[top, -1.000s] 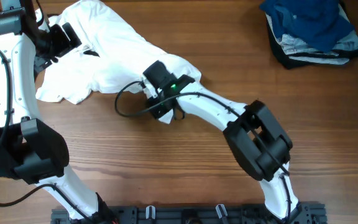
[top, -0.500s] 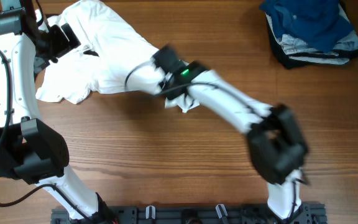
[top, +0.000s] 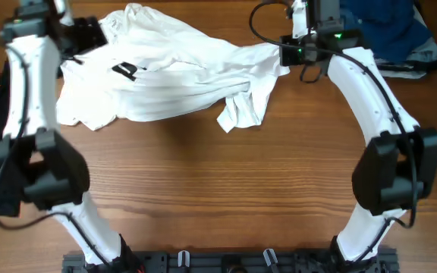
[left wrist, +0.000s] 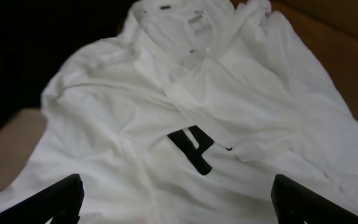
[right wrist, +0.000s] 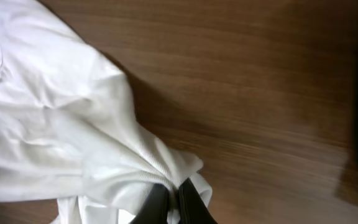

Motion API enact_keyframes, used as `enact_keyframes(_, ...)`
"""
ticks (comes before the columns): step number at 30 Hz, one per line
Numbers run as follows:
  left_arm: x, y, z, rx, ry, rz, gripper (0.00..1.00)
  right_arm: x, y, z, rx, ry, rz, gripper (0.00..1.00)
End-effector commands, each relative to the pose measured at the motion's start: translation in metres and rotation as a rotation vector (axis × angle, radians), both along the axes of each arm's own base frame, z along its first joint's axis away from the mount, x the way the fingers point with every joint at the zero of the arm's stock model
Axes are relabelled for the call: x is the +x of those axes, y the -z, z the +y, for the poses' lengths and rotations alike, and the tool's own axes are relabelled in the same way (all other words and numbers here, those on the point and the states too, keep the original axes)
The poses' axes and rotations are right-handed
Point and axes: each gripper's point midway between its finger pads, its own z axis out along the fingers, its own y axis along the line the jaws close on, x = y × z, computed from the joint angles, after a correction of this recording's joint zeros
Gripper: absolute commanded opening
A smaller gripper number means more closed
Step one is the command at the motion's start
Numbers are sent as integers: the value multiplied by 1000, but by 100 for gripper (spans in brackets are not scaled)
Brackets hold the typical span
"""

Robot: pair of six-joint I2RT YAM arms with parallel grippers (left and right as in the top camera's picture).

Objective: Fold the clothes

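Your right tool (right wrist: 174, 200) has swung to the desk's (top: 226, 189) far right side, pinched shut on the white T-shirt (top: 180, 76) and stretching it out, but with your left tool (left wrist: 179, 202) hanging open above the collar (left wrist: 173, 15), more pull may drag everything sideways.

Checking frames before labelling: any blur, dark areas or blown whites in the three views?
Overhead: evenly lit, mostly sharp; T-shirt bright but folds readable. Left wrist: soft focus, top-left corner black, black print still legible. Right wrist: table grain smeared, right edge dark, right gripper shut on the T-shirt at the bottom edge.
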Motion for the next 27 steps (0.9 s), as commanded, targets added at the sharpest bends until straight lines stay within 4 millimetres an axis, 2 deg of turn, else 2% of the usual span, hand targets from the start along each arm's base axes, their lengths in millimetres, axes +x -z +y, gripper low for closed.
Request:
enact_keyframes(1, 27, 59, -54, 58, 257, 39, 98, 0, 10, 12, 33, -51, 14, 4)
enact_keyframes(2, 33, 76, -64, 71, 280, 51, 99, 0, 10, 12, 33, -51, 14, 4)
enact_keyframes(5, 41, 107, -77, 56, 279, 73, 100, 2, 9, 13, 34, -52, 7, 4)
enact_keyframes(8, 48, 126, -74, 80, 287, 71, 97, 4, 8, 13, 29, -60, -7, 4)
enact_keyframes(10, 51, 135, -73, 137, 380, 67, 95, 4, 8, 13, 22, -70, -11, 4)
enact_keyframes(13, 54, 136, -69, 149, 359, 63, 94, 5, 8, 12, 20, -68, -14, 4)
enact_keyframes(17, 50, 138, -69, -14, 54, 94, 82, 6, 7, 13, 21, -68, -18, 4)
enact_keyframes(22, 43, 141, -71, -167, -231, 134, 83, 6, 7, 12, 20, -69, -18, 4)
enact_keyframes(27, 29, 146, -76, -214, -281, 200, 80, 7, 6, 12, 17, -67, -26, 5)
